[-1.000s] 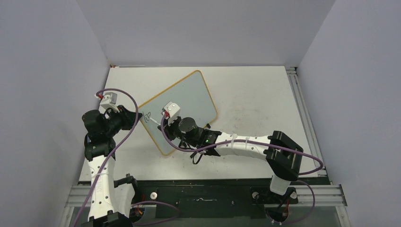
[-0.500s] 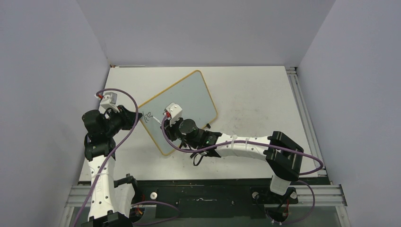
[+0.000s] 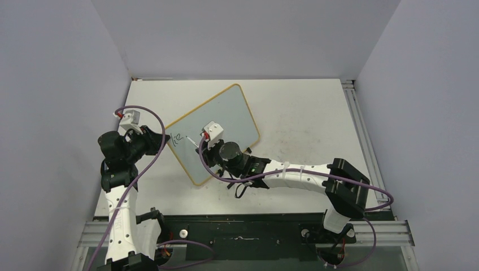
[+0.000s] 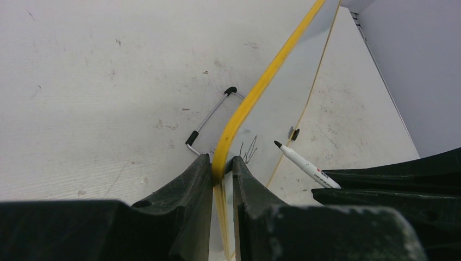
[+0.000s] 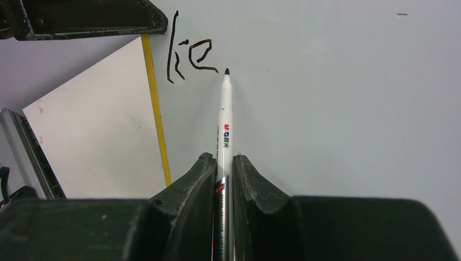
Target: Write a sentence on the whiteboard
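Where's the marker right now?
Right wrist view, centre: the marker is clamped in the right gripper, its tip over the whiteboard just right of the first black strokes, near the board's yellow edge that the left gripper pinches.

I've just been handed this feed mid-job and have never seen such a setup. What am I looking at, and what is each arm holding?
These are two white robot arms bolted at the near edge of a table. The wide picture looks down from above and behind them; the other two come from a camera on each wrist, so the dark shapes at the bottom are that arm's own fingers. On the table lies a grey whiteboard with a yellow rim, turned at an angle. The left end effector is shut on the board's rim, steadying it. The right end effector is shut on a white marker, its black tip just right of the writing. The sentence has only its first two letters so far.
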Controlling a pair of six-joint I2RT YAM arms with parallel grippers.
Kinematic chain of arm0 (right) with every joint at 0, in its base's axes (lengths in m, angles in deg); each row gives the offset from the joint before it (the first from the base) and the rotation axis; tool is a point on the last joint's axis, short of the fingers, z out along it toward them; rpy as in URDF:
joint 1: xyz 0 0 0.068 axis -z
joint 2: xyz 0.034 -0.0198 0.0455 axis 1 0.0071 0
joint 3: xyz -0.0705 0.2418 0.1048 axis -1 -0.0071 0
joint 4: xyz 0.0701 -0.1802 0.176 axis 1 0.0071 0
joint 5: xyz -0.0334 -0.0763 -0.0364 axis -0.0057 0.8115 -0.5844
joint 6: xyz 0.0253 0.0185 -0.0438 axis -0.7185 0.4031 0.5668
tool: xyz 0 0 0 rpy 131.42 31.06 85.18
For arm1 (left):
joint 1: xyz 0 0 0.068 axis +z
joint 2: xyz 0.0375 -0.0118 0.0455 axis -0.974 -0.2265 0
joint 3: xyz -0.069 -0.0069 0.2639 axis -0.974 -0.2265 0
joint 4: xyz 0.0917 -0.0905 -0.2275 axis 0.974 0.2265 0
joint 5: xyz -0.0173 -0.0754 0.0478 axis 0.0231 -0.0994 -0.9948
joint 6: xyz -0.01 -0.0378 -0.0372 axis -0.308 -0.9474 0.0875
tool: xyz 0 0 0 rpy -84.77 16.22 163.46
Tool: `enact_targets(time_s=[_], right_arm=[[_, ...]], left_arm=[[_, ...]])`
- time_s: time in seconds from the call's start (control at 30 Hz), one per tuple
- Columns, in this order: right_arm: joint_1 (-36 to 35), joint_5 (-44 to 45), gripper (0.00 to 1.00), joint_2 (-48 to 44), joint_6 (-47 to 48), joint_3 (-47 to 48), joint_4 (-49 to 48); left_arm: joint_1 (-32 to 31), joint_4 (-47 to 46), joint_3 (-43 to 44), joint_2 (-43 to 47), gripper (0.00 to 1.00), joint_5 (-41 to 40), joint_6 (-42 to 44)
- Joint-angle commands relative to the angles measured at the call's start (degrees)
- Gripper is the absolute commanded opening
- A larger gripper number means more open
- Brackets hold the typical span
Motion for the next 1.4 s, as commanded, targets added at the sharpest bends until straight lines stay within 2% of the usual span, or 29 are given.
enact_targets(time_s=[0.0,0.77,1.37], right_arm=[[0.6,0.9,0.05,-2.2,0.4,1.6,-3.3],[0.9,-0.9,0.05,2.9,0.8,5.7,-3.1],[2.5,3.0,0.05,2.6,-1.8,5.1,-1.9]], left_arm=[[-0.1,0.4,2.4,0.4,0.0,-0.9,1.4],[-0.2,0.3,2.4,0.3,0.0,-0.7,1.4],[-0.2,0.5,2.4,0.3,0.0,-0.8,1.4]])
